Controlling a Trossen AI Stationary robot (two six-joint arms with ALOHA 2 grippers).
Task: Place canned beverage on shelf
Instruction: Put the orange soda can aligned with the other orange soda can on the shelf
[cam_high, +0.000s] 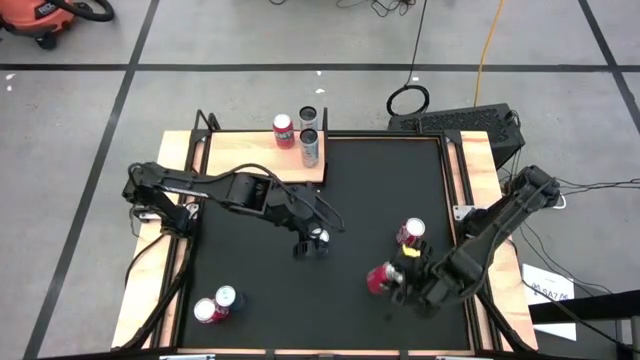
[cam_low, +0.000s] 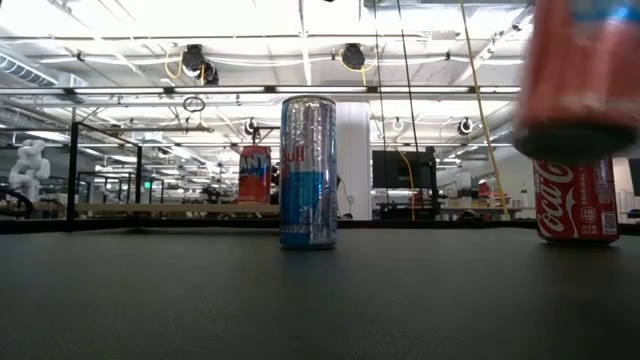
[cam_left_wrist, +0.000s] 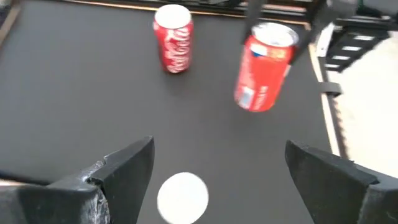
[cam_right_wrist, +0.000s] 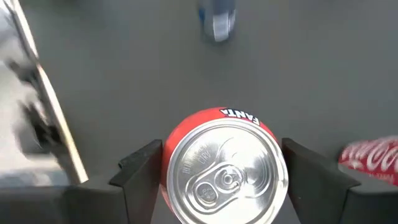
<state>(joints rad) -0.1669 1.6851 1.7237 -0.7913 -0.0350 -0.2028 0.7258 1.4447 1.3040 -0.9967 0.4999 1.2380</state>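
The right tool (cam_right_wrist: 221, 180) grips a red Fanta can (cam_right_wrist: 221, 168) lifted off the black mat (cam_high: 350, 200); the left tool (cam_left_wrist: 211, 180) hangs wide over a slim can (cam_high: 319, 238), shelf (cam_high: 262, 158) beyond

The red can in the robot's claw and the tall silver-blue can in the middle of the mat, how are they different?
The red Fanta can is lifted off the black mat, tilted, between the right gripper's fingers; the silver-blue can stands upright on the mat. The Fanta can is shorter and wider; the silver-blue can is tall and slim. The silver-blue can sits under the open left gripper, not gripped. Both are drink cans not yet on the shelf.
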